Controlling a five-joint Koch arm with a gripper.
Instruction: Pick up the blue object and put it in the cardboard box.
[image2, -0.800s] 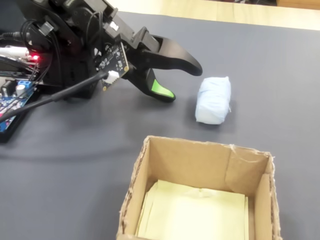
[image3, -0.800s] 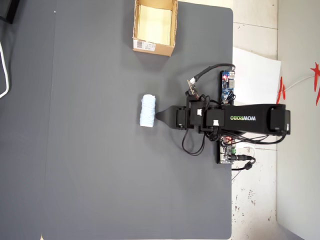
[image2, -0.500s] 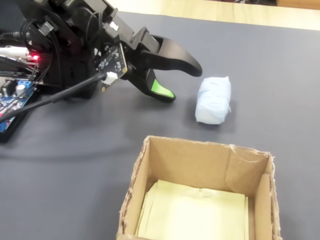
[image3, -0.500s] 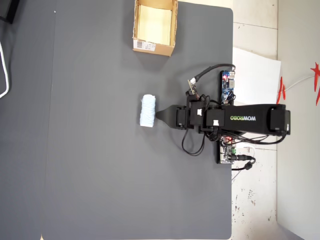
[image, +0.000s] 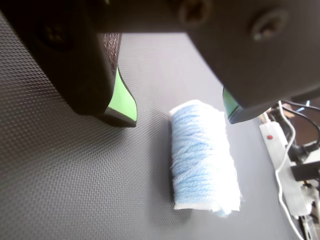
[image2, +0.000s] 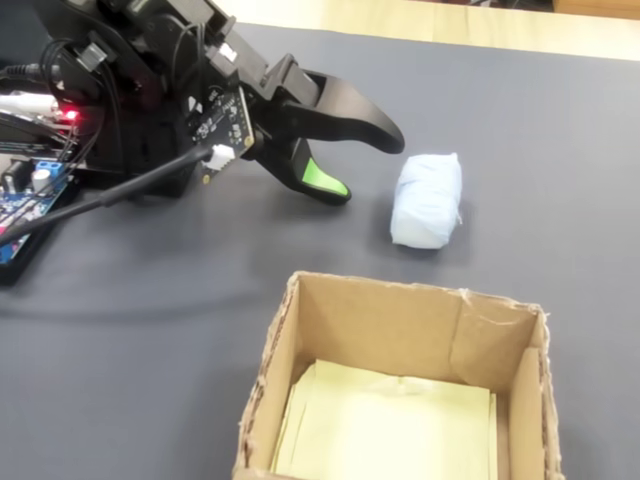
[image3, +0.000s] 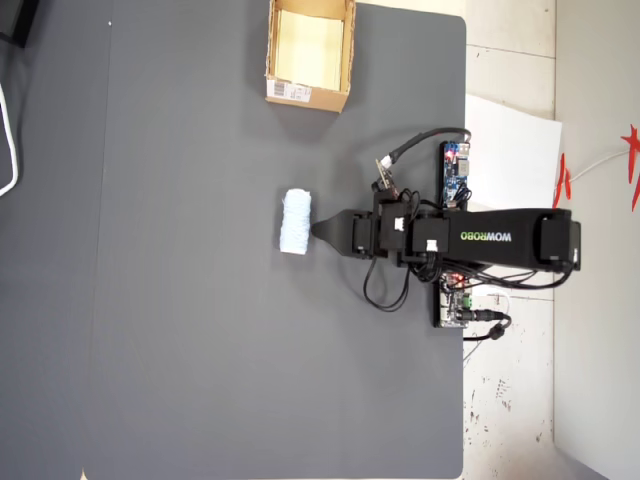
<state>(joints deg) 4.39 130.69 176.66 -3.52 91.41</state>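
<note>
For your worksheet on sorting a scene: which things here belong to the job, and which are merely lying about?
Job:
- blue yarn roll
- cardboard box, open, yellow paper inside
- tool, open beside the roll

Lying about:
- blue circuit board
- white paper sheet

Arm stretched low, gripper (image: 181, 116) parted.

In the overhead view the arm (image3: 500, 238) lies along the 3-to-9 o'clock line, base end at 3, its gripper (image3: 318, 230) tapering to a tip toward 9. In the fixed view the gripper (image2: 370, 165) points toward 4 o'clock, one black jaw arching above a lower jaw with a green pad. In the wrist view both jaws enter from 12 o'clock with a wide gap between their green-lined tips.
</note>
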